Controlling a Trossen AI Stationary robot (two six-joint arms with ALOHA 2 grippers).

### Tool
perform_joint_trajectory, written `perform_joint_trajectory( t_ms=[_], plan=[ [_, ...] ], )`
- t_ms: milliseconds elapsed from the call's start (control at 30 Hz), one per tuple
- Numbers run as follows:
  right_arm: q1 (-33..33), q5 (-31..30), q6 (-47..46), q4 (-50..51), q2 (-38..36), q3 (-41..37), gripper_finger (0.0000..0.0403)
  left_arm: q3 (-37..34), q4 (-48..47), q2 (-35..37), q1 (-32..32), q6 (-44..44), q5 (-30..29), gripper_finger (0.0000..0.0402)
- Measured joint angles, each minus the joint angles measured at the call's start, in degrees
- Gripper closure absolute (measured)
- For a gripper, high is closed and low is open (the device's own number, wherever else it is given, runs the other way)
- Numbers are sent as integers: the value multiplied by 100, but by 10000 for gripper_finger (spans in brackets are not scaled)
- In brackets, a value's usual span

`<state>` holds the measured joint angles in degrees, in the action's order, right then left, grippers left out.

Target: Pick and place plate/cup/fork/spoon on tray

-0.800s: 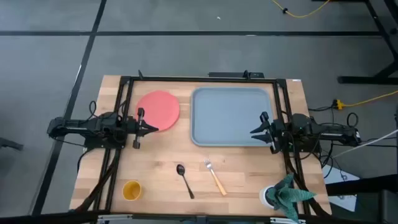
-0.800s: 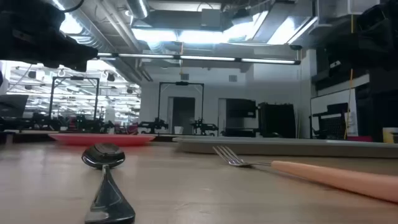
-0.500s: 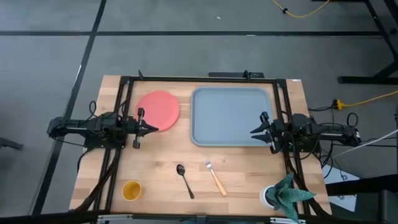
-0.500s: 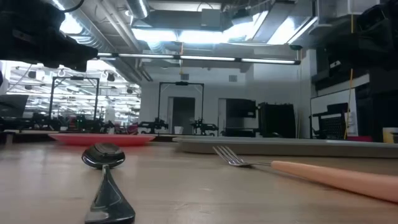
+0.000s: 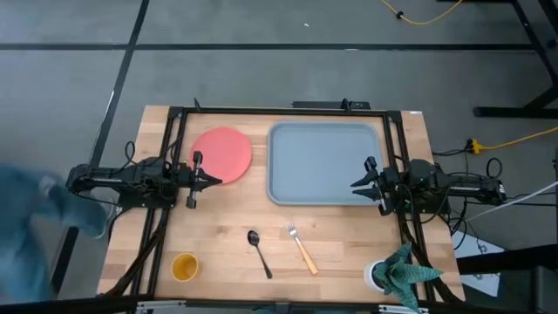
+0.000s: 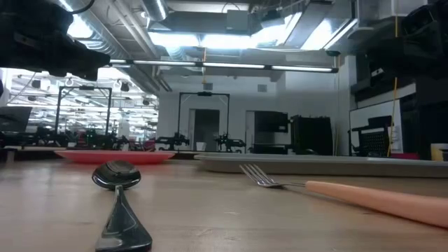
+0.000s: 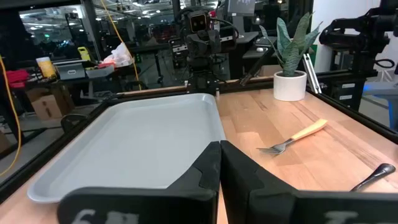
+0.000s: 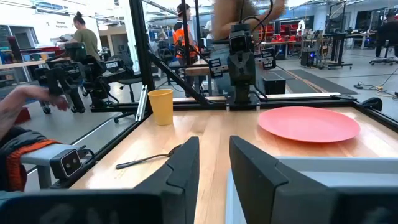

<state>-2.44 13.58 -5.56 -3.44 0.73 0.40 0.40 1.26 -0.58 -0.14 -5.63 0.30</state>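
The coral-red plate [image 5: 221, 154] lies flat on the table at the far left, just left of the grey-blue tray [image 5: 324, 163]. The yellow-orange cup [image 5: 184, 266] stands upright near the front left. The dark spoon [image 5: 258, 252] and the orange-handled fork [image 5: 301, 247] lie side by side on the table in front of the tray. My left gripper [image 5: 214, 180] is shut and empty, by the plate's near edge. My right gripper [image 5: 356, 185] hovers over the tray's right part, its fingers a little apart [image 8: 214, 155] and empty.
A potted plant [image 5: 401, 272] stands at the front right corner. A dark frame [image 5: 279, 111] runs round the table's far and side edges. A person's blue trouser leg shows beside the table's left, and a hand [image 8: 31, 99] shows in the right wrist view.
A person's blurred blue trouser leg has come into the high view at the left, beside the left arm. Both arms and all tableware have kept still.
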Motion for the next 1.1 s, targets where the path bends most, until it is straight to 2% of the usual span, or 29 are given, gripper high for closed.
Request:
perform_joint_trajectory(
  t_ms=[167,500,600,700,767,867,933,1033,1100],
  plan=[
    [0,1,2,0,0,1,309,2,48,17,-2,382,251,401],
    [-2,1,0,0,0,1,309,0,291,11,-2,-212,105,401],
    [0,-6,4,-7,0,0,309,2,690,11,-2,-515,-18,401],
    [-2,-289,-23,-118,0,0,309,0,1293,11,-2,-397,30,401],
    [-2,-338,-39,-380,0,0,309,0,1606,10,-2,-130,180,401],
    [-2,-340,-37,-1035,0,1,309,7,2263,-13,-9,85,746,401],
    [-2,-300,-18,-1542,-2,0,309,163,2427,-243,-81,91,1131,401],
    [-2,-322,16,-2065,-2,2,309,671,2278,-955,-308,72,1165,401],
    [-2,-340,19,-2148,-2,2,309,1245,1862,-1645,-501,-72,1165,401]
  ],
)
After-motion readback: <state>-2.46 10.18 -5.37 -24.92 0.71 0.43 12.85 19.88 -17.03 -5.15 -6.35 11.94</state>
